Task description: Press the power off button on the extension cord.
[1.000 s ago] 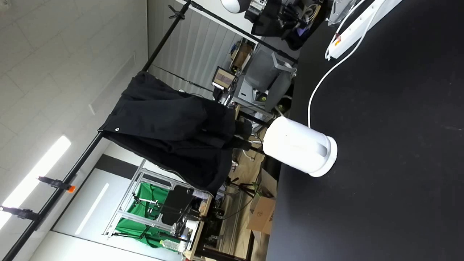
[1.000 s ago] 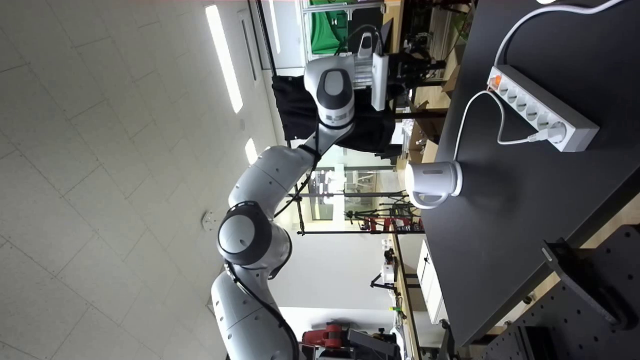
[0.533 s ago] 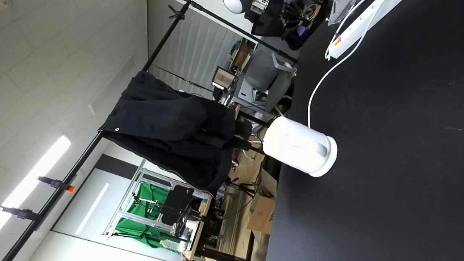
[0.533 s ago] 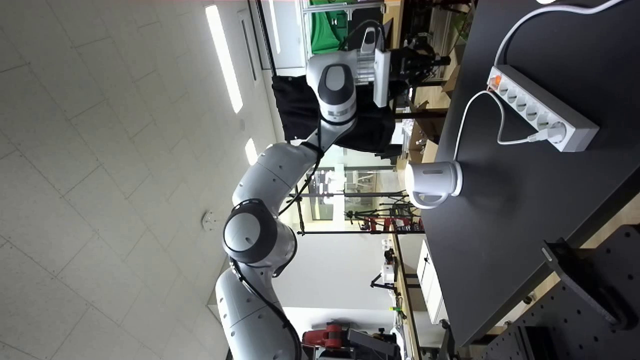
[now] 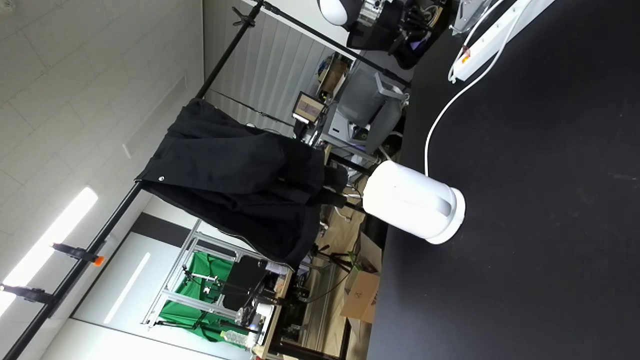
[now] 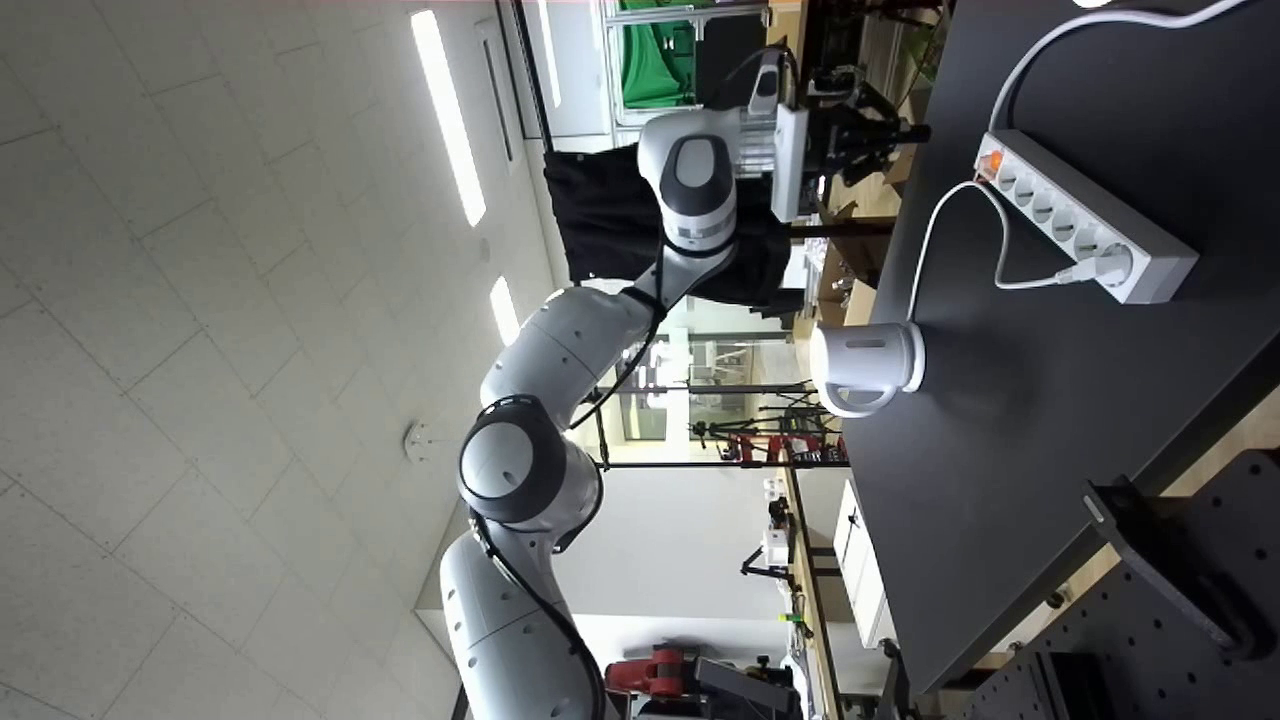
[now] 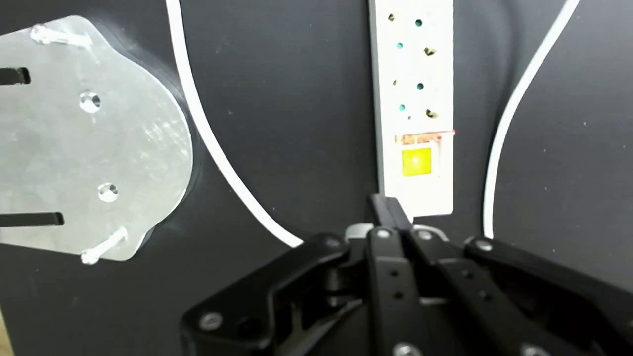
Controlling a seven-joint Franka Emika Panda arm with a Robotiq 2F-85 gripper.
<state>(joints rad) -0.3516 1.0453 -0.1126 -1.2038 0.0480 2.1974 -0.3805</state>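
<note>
The extension cord is a long white power strip, lying on the black table; it also shows in the wrist view and at the edge of an exterior view. Its power button glows yellow in the wrist view and orange in an exterior view. My gripper is shut, its black fingertips together with nothing between them. In the wrist view the tips overlap the strip's end, short of the button and to its left. In an exterior view my gripper hangs above the table, apart from the strip.
A white kettle stands on the table, its cable plugged into the strip's far socket. White cables run on both sides of the strip. A silver plate lies left in the wrist view. The table edge shows.
My arm and gripper have moved closer to the table and the strip, rightward in both exterior views. The strip and the kettle have not moved.
</note>
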